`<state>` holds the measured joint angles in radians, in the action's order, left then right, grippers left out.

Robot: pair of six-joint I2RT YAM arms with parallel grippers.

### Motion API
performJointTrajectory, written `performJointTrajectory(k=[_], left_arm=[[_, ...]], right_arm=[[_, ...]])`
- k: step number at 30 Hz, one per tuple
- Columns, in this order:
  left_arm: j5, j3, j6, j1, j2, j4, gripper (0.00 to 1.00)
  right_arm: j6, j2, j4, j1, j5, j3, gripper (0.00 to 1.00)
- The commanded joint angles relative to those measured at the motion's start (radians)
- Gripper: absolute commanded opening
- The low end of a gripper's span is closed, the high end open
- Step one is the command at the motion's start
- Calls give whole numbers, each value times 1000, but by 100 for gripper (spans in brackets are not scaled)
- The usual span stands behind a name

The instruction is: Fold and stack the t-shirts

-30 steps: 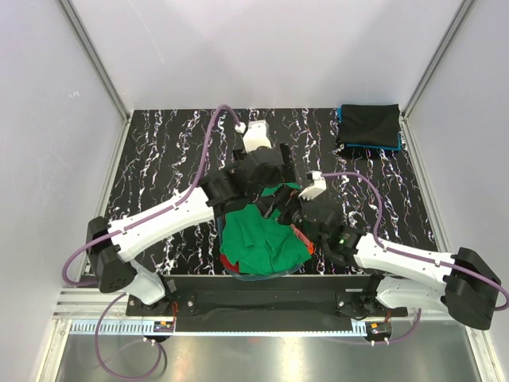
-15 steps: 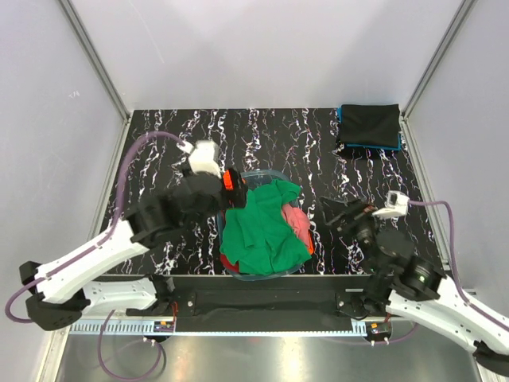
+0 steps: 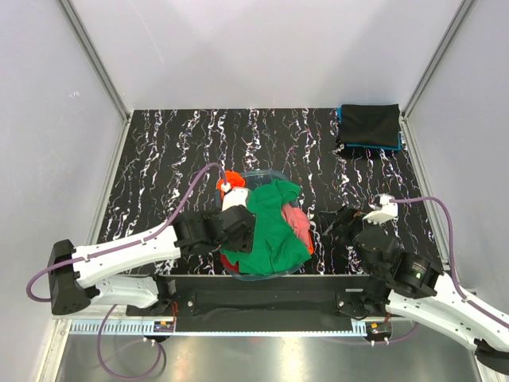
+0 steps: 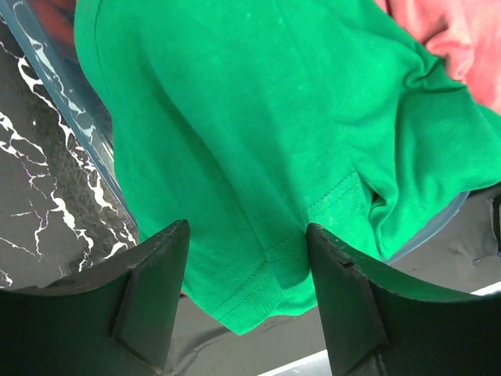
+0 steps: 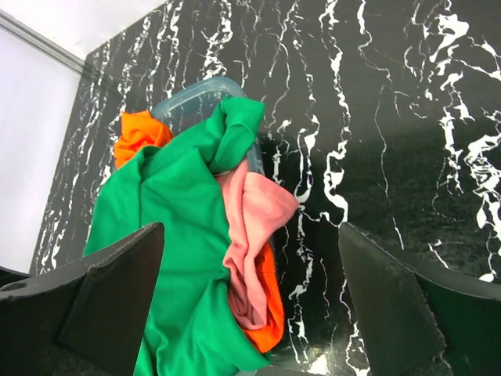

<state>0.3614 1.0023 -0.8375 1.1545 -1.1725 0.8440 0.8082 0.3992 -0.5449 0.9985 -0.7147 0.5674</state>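
A bright green t-shirt (image 3: 266,229) lies crumpled on top of a pile in a clear plastic tub (image 3: 262,173), hanging over its near rim. A pink shirt (image 3: 295,220) and an orange one (image 3: 231,177) show beneath it. My left gripper (image 3: 239,229) is open and hovers over the green shirt's near-left hem (image 4: 258,141), holding nothing. My right gripper (image 3: 347,224) is open and empty over the table, right of the tub. It faces the green shirt (image 5: 172,235), the pink shirt (image 5: 254,227) and the orange cloth (image 5: 137,137).
A folded black shirt (image 3: 368,123) lies on a folded blue one (image 3: 396,146) at the table's back right corner. The black marbled table (image 3: 159,159) has grey walls on three sides. The tub's clear rim (image 4: 74,117) shows left of the green hem.
Both arms pulled out of the tub and swung apart. The left gripper then came back in over the green shirt's near-left edge. The right gripper stays right of the tub.
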Motion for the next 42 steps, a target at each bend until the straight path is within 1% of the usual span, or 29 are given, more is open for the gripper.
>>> performJointTrajectory(k=[1, 5, 6, 7, 8, 9, 11, 12, 13, 15, 16, 17, 18, 19, 20, 21, 22, 23, 24, 28, 29, 31, 32, 34, 37, 38, 40, 41, 42], left_arm=[[-13, -7, -35, 8, 8, -25, 65], [2, 2, -19, 8, -21, -33, 54], [14, 12, -15, 8, -36, -34, 40], [20, 19, -11, 8, -45, -34, 32], [36, 30, -11, 8, -52, -31, 19], [72, 48, -20, 7, -55, -25, 0], [99, 71, -20, 7, -50, -20, 0], [134, 100, -17, 7, -33, -16, 0], [160, 120, -11, 5, -23, 12, 0], [272, 215, 9, -15, 22, 73, 0], [321, 258, 14, -22, 43, 157, 0], [370, 303, 26, -33, 66, 196, 0], [445, 387, 40, -53, 120, 222, 0], [471, 422, 60, -62, 151, 240, 0], [508, 483, 96, -68, 177, 242, 0], [525, 510, 112, -72, 226, 244, 0], [537, 536, 127, -73, 243, 242, 0], [554, 561, 158, -75, 257, 242, 0], [560, 605, 172, -75, 278, 242, 0], [590, 699, 230, -75, 310, 228, 0], [605, 747, 276, -75, 315, 215, 0], [617, 794, 337, -75, 326, 158, 0], [619, 846, 398, -75, 317, 141, 0], [611, 903, 431, -75, 292, 132, 0], [550, 1010, 488, -75, 229, 109, 0], [503, 1086, 521, -75, 184, 104, 0], [452, 1182, 551, -75, 133, 98, 0], [408, 1279, 580, -75, 82, 98, 0], [389, 1329, 595, -75, 56, 90, 0]], right_arm=[[42, 4, -21, 0, -17, 19, 100], [46, 4, -21, 0, -8, 2, 100], [48, 4, -21, 0, -2, -3, 100], [49, 4, -21, 0, 3, -4, 100], [54, 13, -18, 0, 7, -12, 99], [52, 21, -17, 0, 24, -15, 100], [42, 72, -1, 0, 72, -18, 100], [31, 99, 3, 0, 92, -17, 100], [25, 163, 5, 2, 107, -9, 100], [19, 240, 3, 0, 156, 23, 100], [7, 322, 2, -3, 170, 38, 100], [-1, 369, 2, -4, 185, 72, 100], [-7, 412, 2, -12, 216, 90, 100], [-15, 491, 2, -27, 228, 109, 100], [-21, 525, 2, -40, 251, 142, 100], [-27, 556, 2, -52, 264, 159, 100], [-46, 611, 8, -79, 277, 189, 100], [-55, 633, 19, -90, 302, 198, 100], [-66, 651, 34, -101, 317, 206, 100], [-101, 742, 121, -161, 414, 224, 100], [-104, 757, 144, -172, 447, 230, 100], [-113, 796, 190, -172, 477, 235, 99], [-116, 809, 209, -172, 512, 233, 99], [-112, 852, 240, -170, 534, 236, 98], [-109, 923, 260, -173, 549, 258, 96], [-106, 941, 260, -175, 557, 264, 95], [-100, 995, 261, -178, 564, 276, 90], [-95, 1010, 264, -179, 569, 278, 88], [-92, 1021, 264, -181, 569, 279, 86]])
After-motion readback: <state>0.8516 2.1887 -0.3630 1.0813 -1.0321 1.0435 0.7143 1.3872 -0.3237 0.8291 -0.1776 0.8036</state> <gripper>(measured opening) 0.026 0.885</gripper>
